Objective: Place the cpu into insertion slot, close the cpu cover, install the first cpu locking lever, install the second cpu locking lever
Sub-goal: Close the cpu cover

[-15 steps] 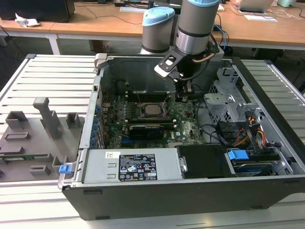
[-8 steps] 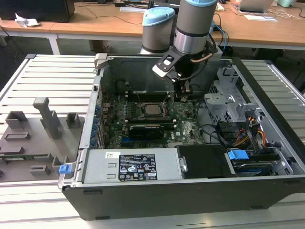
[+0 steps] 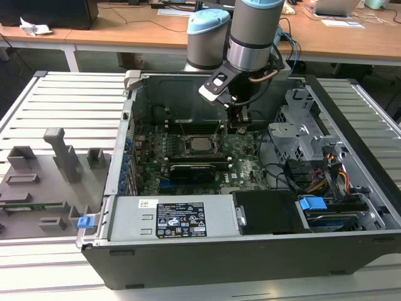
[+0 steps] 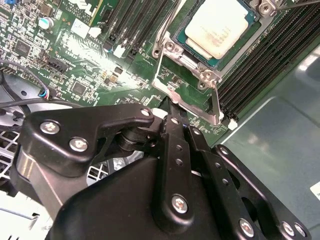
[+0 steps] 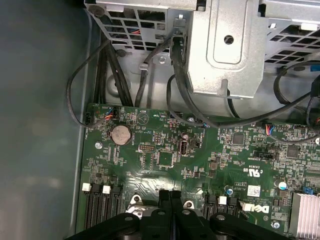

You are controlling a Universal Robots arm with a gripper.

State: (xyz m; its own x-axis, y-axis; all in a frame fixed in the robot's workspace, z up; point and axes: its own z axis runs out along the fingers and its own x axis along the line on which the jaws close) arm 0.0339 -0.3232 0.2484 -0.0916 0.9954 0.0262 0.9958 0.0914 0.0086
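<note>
The cpu [image 3: 200, 144] [image 4: 220, 25] lies flat in the insertion slot [image 3: 186, 151] on the green board, pale metal face up. The cpu cover [image 4: 207, 75] stands open as a silver frame beside it. A thin metal locking lever [image 4: 216, 102] runs past the socket's near corner. My gripper [image 3: 242, 122] hangs over the board on the exterior view's right of the socket. Its black fingers are shut, tips pressed together [image 5: 170, 194], with the tip [image 4: 171, 106] right at the open cover's free edge. I cannot tell whether they touch.
A metal drive cage [image 3: 301, 125] with black cables stands on the exterior view's right. A long black card [image 3: 197, 169] and the power supply [image 3: 175, 216] lie nearer the front. Memory slots [image 4: 265, 55] flank the socket. A grey fixture tray [image 3: 44, 182] sits outside the case.
</note>
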